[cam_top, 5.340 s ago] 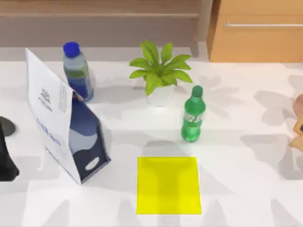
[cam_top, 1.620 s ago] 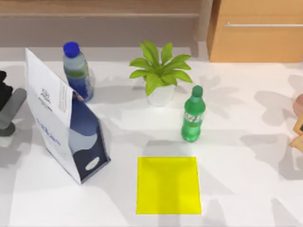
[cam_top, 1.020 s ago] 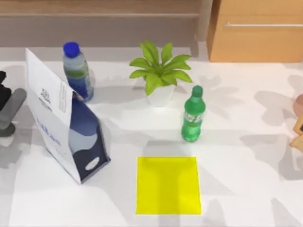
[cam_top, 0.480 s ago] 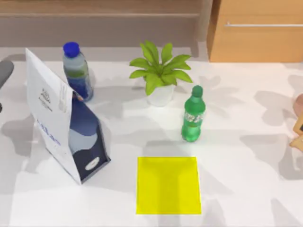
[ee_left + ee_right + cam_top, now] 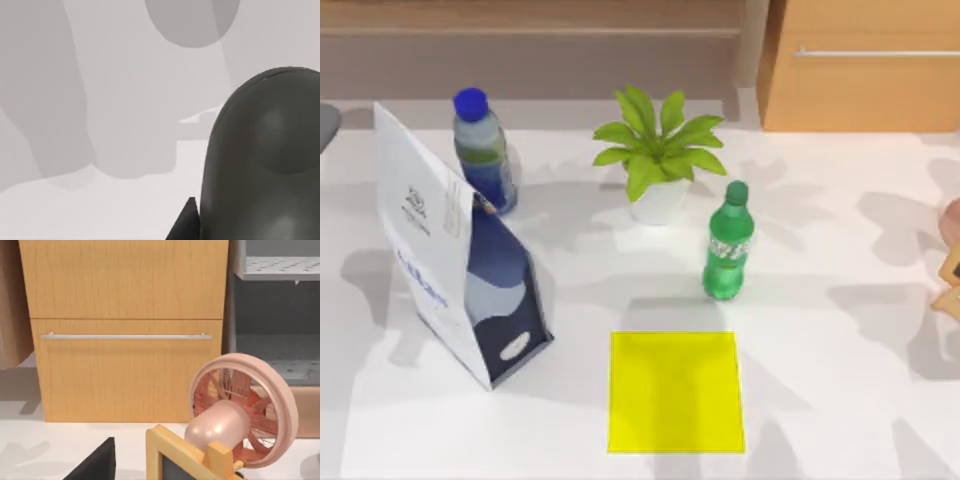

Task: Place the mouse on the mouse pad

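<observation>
Mouse (image 5: 260, 160) now rides high off the tabletop (image 5: 840, 400) at your left edge, apparently gripped though the left claw's opening is unclear, with the mouse pad (image 5: 675, 392) still bare.

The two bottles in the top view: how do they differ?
The green bottle has a green cap and a green body; the blue-capped bottle has a blue cap and a clear body with a blue-green label. The green bottle stands right of the potted plant, nearer the mouse pad; the blue-capped bottle stands behind the paper bag. Both stand upright.
</observation>
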